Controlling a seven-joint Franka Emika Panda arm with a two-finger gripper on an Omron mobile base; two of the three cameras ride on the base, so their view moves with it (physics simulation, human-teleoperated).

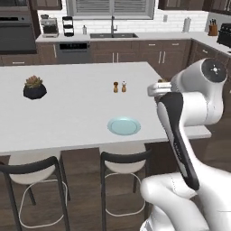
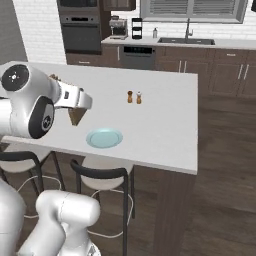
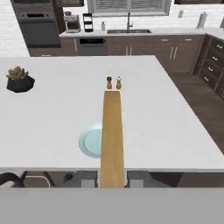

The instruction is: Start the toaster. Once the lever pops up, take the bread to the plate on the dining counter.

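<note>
**Bread pinched edge-on above the dining counter**

Right now your pincer (image 3: 112, 181) is pressed onto the bread (image 3: 112, 135), which you see edge-on in the hand view as a tall golden strip rising straight from between the fingertips. In the right base view the slice (image 2: 76, 117) hangs below the hand, over the near part of the dining counter (image 2: 165, 120) and clear of its surface.

The plate (image 3: 89, 141) lies flat on the counter just ahead of the pincer and slightly to its left; the bread's edge covers the plate's right rim in the hand view. From the right base view the plate (image 2: 104, 138) sits beside and lower than the slice, not touching it.

Farther ahead of the pincer, two small shakers (image 3: 113, 82) stand side by side. Well off to its left rests a potted succulent (image 3: 19, 78).
</note>
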